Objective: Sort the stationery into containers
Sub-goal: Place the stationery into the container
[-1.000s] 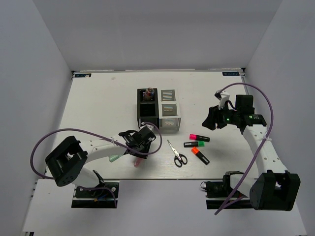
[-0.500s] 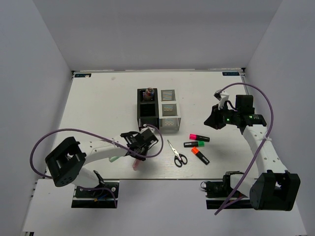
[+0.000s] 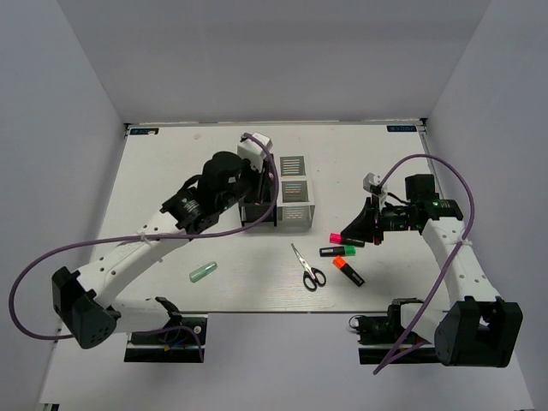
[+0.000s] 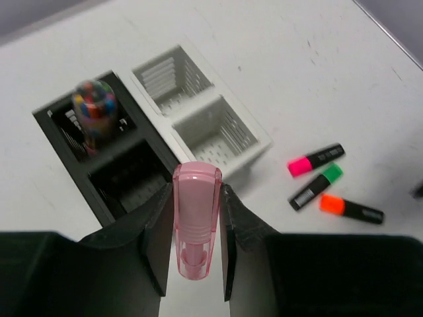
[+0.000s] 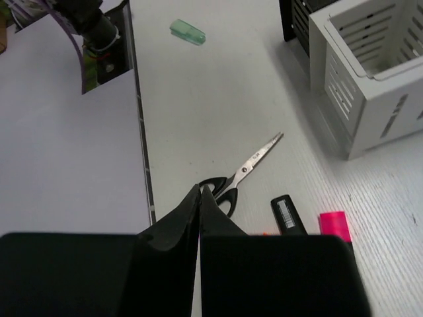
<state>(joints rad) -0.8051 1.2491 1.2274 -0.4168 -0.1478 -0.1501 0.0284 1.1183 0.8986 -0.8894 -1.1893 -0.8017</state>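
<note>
**Left arm carried the pink clip up from the near tabletop to the black organiser**

Since the earlier frame, the left arm had swung from the near tabletop (image 3: 154, 171) to the far middle, and the right arm had shifted toward the markers.

The pale-green pen (image 3: 203, 272) lay alone on the near left. The left gripper (image 4: 196, 198) was closed snugly on the pink clip (image 4: 196, 228), gripping its sides and holding it above the near side of the black organiser (image 4: 106, 198). The clear tube (image 4: 92, 109) stood in that organiser's far compartment. The white-grey organiser (image 4: 261, 142) sat touching the black one on its right.

Further right, the scissors (image 3: 308, 267) lay on the tabletop. Beyond them lay the pink marker (image 3: 346, 239), the green marker (image 3: 332, 251) and the orange marker (image 3: 348, 271), close together. The right gripper (image 5: 199, 191) hung above them with its fingers pressed together, holding nothing.
</note>
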